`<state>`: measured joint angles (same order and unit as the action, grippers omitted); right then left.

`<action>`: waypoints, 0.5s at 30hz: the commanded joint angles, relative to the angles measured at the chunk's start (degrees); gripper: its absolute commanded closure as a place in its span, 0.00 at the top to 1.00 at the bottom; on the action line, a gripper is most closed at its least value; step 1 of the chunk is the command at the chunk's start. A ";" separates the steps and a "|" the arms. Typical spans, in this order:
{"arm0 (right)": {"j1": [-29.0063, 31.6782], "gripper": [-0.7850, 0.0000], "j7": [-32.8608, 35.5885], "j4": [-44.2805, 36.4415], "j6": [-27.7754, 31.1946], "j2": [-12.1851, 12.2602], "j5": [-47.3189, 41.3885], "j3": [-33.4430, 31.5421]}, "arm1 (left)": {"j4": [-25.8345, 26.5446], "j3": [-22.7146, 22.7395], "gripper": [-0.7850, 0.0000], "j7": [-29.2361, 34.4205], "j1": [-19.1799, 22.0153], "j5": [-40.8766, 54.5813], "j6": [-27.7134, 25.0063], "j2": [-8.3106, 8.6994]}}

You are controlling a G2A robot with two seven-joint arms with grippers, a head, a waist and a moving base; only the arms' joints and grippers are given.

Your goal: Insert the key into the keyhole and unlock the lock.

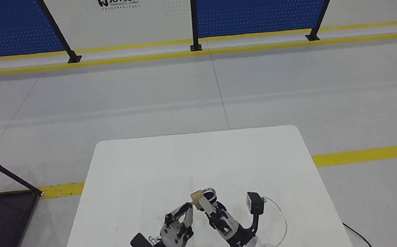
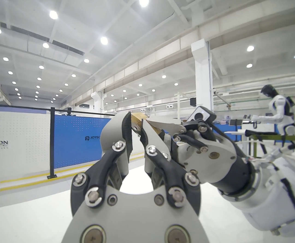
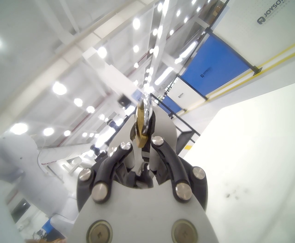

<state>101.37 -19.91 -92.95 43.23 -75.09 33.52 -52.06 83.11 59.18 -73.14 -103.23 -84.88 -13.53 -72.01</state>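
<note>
A brass padlock [image 1: 202,194] with a silver shackle [image 3: 145,107] is held up above the front of the white table [image 1: 187,159]. My right gripper [image 3: 144,119] is shut on its brass body [image 3: 140,135]. My left gripper [image 2: 136,124] stands just beside it, fingertips [image 2: 126,128] up against the padlock [image 2: 138,117]. They pinch a small dark piece [image 2: 137,131], which looks like the key; its blade is hidden. In the top view the left gripper [image 1: 187,211] and right gripper [image 1: 208,206] meet at the lock.
The white table [image 3: 253,138] stretches bare beyond the grippers. A black frame [image 1: 2,185] stands on the floor off the table's left side. Blue and white barrier panels [image 1: 259,5] line the far floor.
</note>
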 commanded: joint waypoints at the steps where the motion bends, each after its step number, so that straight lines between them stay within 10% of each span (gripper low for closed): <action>1: 0.10 0.00 -0.01 -0.08 0.23 0.05 -0.01 -0.15 | 0.65 0.09 0.64 0.95 -0.75 2.04 -3.66 0.23; 6: 0.45 0.00 -0.11 -0.29 0.70 0.20 -0.04 -0.62 | 2.86 0.95 0.77 5.33 -3.16 8.05 -14.66 1.10; 9: 0.64 0.00 -0.04 -0.42 1.07 0.30 0.27 -0.89 | 4.46 1.99 0.53 9.95 -4.78 13.33 -22.15 1.76; 15: 1.07 0.00 0.12 -0.65 2.06 0.61 0.57 -1.86 | 7.46 5.56 0.37 25.20 -7.33 28.30 -38.67 3.62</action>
<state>102.35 -19.86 -93.54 45.16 -74.53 34.13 -53.76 90.20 64.05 -51.98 -110.18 -59.83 -49.25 -68.76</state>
